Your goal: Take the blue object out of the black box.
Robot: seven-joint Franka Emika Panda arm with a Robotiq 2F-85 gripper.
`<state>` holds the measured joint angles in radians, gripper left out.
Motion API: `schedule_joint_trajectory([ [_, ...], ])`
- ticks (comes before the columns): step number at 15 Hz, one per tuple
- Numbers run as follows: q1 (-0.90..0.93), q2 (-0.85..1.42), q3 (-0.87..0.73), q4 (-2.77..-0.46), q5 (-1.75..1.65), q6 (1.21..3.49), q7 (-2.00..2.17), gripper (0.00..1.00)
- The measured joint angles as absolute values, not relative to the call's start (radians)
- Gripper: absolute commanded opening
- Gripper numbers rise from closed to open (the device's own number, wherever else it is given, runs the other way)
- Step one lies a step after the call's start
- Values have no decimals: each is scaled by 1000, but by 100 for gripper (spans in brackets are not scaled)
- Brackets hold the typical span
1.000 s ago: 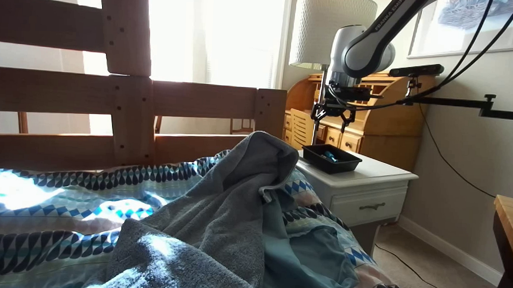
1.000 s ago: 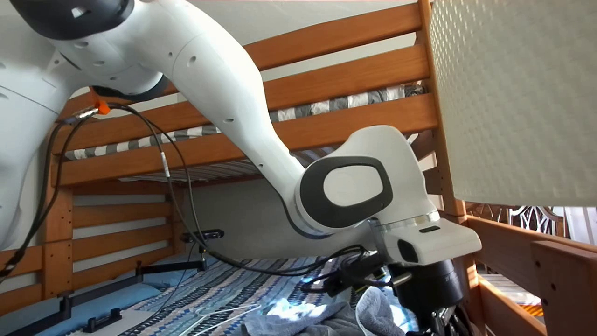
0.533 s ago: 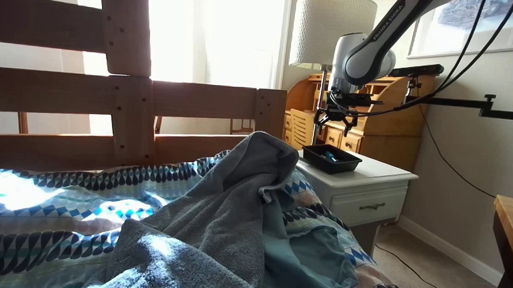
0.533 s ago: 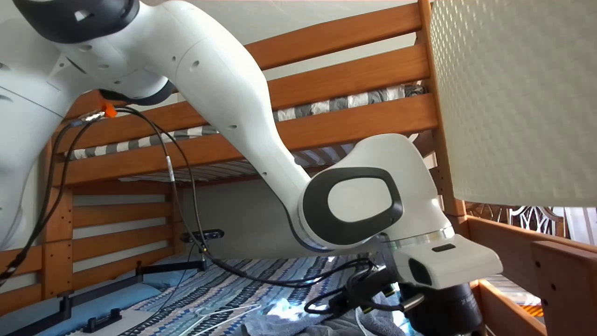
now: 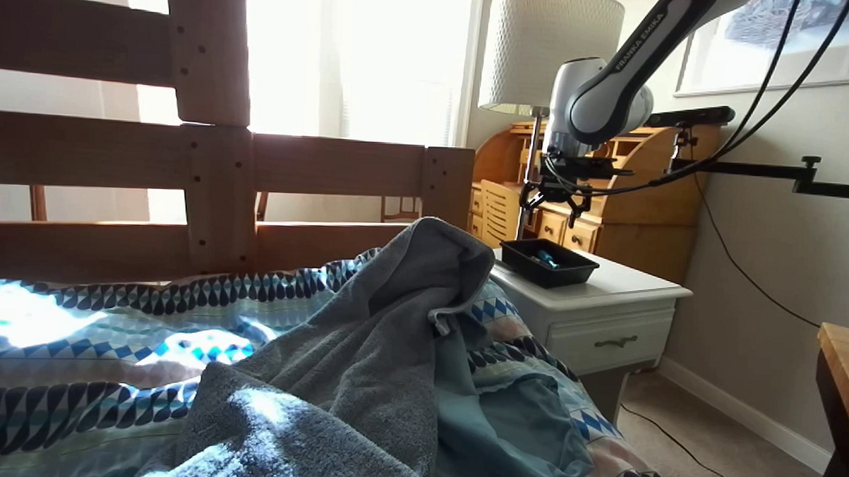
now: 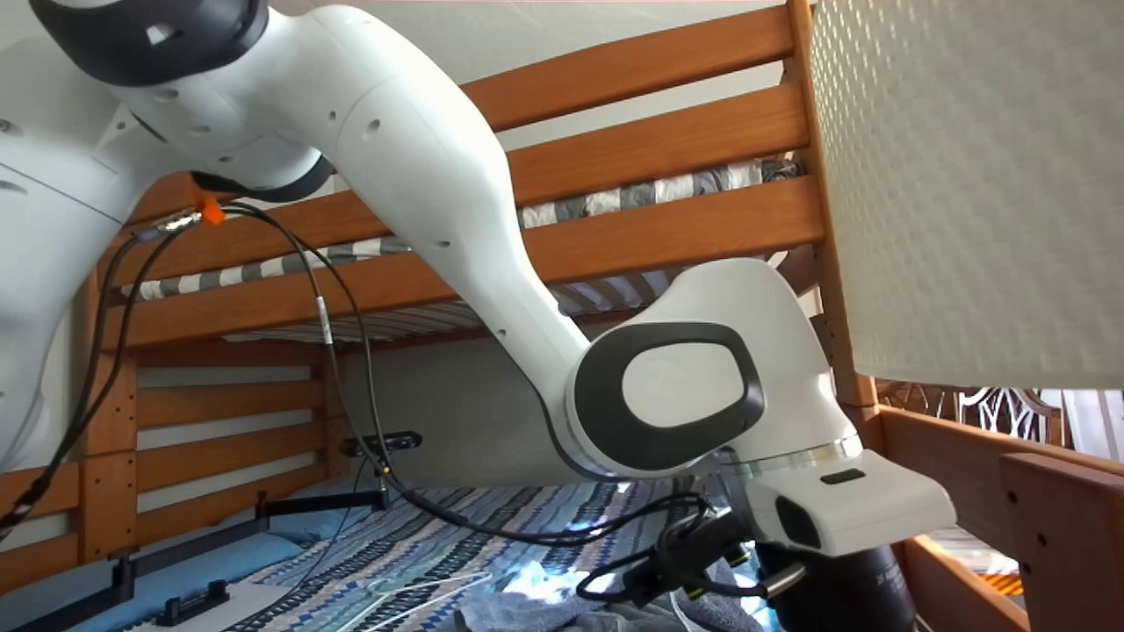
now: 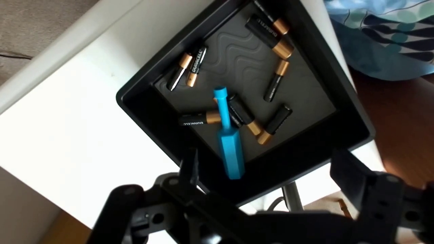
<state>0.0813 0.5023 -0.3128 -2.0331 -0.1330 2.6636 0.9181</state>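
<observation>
The black box (image 5: 568,274) sits on the white nightstand in an exterior view. It also shows in the wrist view (image 7: 305,142). The blue object (image 7: 231,152), with a thick faceted handle and thin shaft, lies inside the box near one corner, its shaft over some batteries. It also shows small in an exterior view (image 5: 547,259). My gripper (image 5: 551,209) is open and empty above the box, pointing down. In the wrist view the fingers (image 7: 266,161) are wide apart, the blue handle nearer the left finger. In an exterior view (image 6: 834,588) the fingertips are out of frame.
Several batteries (image 7: 269,37) lie in the box around the blue object. The nightstand (image 5: 627,291) stands beside the bed with a grey towel (image 5: 363,363). A lamp (image 5: 551,52) with a metal pole stands close behind the arm. A wooden roll-top desk (image 5: 651,218) is behind.
The arm and gripper have moved down towards the box and slightly right in both exterior views, mostly in the first half second. The box and blue object have not moved.
</observation>
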Motion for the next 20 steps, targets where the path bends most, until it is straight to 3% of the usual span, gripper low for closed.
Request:
schedule_joint_trajectory([
  [16, 80, 657, -358, -2029, -129, 2754, 917, 100],
  [19, 80, 677, -354, -2028, -126, 2754, 908, 81],
  [20, 80, 680, -352, -2028, -126, 2754, 907, 68],
])
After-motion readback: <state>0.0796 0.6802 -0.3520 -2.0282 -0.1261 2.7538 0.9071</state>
